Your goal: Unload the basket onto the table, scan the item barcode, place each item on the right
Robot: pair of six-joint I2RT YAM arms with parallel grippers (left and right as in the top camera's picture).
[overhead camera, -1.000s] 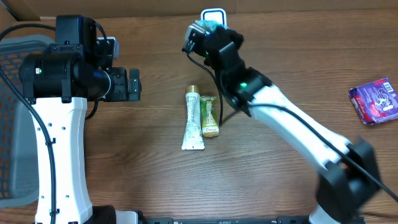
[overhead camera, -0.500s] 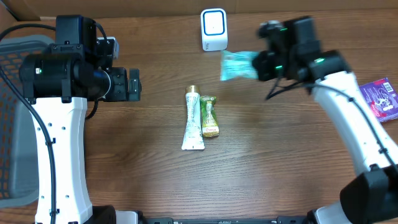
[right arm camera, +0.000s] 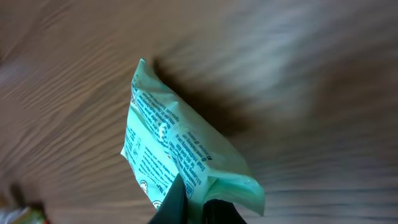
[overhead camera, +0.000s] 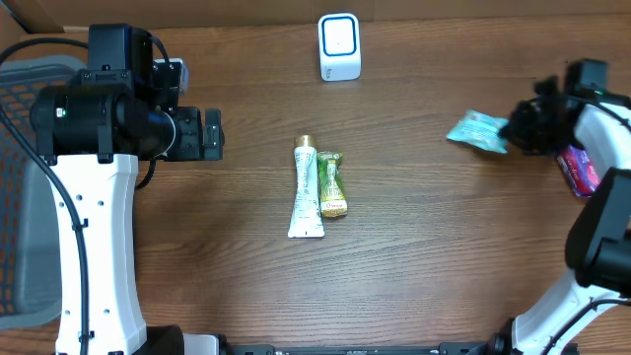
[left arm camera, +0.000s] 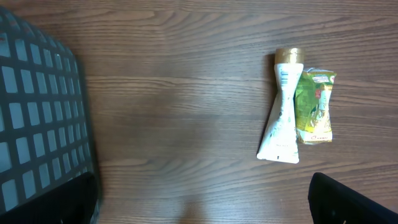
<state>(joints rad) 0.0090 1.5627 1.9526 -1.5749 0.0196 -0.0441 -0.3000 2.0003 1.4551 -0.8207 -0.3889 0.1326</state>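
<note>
- While clamped shut on one end of the packet (overhead camera: 477, 131), the right gripper (overhead camera: 510, 132) sits at right of centre in the overhead view, with the packet sticking out to its left, above the table (overhead camera: 414, 256).
- Packet: mint-green and soft. The wrist view shows fine print on its face, but no barcode can be made out. That view is blurred.
- Purple pack (overhead camera: 578, 170): near the gripper at the right edge, partly hidden behind the arm.
- Scanner (overhead camera: 339, 46): top centre, well apart from the packet. Whether the code has been read cannot be told.
- Handling, if unread: carry the packet to the scanner, turn the printed face square to its window, and hold it steady. The pinch is at the end only, so the free part may droop or curl; a slow approach is advised.
- Handling, if read: lower the packet to touch the table beside the purple pack, not on top of it, before the jaws part.
- Tube (overhead camera: 307, 192) and sachet (overhead camera: 331, 185): centre of the frame, lying side by side and touching, both untouched by either gripper.
- Left gripper (overhead camera: 212, 135): upper left, jaws spread wide and empty, with the basket (overhead camera: 20, 177) at the left edge.
</note>
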